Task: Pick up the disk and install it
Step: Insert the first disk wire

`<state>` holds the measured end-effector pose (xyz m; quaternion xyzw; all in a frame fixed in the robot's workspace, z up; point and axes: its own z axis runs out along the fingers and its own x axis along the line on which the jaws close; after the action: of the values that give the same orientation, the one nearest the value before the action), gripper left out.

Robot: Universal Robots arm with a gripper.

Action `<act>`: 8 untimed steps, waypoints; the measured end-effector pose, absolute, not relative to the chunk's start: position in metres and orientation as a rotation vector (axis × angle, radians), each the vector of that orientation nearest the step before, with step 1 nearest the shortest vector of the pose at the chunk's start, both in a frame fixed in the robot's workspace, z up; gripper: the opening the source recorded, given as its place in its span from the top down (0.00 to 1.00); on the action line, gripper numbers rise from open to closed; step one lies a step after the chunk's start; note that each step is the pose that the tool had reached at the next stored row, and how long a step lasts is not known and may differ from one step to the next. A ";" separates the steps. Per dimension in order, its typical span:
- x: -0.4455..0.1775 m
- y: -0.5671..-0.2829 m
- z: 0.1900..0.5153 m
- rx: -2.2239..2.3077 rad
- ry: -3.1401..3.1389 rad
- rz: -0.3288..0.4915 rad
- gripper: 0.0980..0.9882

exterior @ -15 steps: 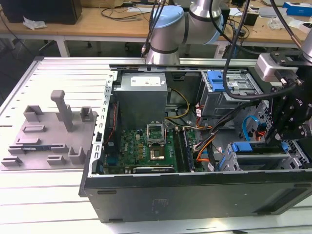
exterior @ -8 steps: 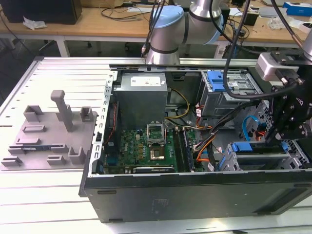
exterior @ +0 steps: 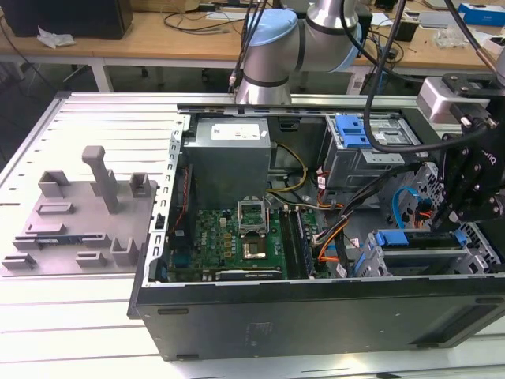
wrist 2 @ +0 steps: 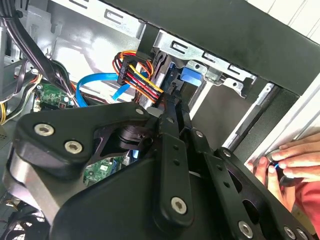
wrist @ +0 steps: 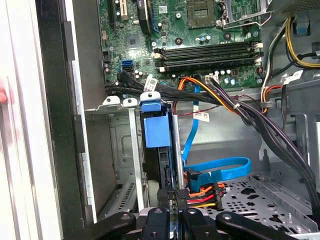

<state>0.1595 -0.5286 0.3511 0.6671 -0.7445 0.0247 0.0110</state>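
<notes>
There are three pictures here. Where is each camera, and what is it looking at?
Exterior view: off the arm, above and in front of the open computer case; the arm's grey-blue joints show behind the case.
First wrist view: rides on the arm, looking into the case at the motherboard and the blue-carrier disk in the drive cage.
Second wrist view: also on the arm, behind the black gripper; a person's hand shows.
Both wrist views share the orange-red-yellow cable bundle.

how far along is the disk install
Mostly done, it seems: the disk in its blue carrier stands in the drive cage inside the open computer case. The gripper sits at the disk's edge. Whether it is fully seated or released can't be told.
</notes>
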 end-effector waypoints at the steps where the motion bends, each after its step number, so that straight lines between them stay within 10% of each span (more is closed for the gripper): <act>1: 0.159 -0.529 0.351 2.081 -2.323 0.077 0.93; 8: 0.159 -0.528 0.350 2.081 -2.323 0.077 0.93</act>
<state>0.1590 -0.5278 0.3497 0.6671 -0.7445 0.0248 0.0110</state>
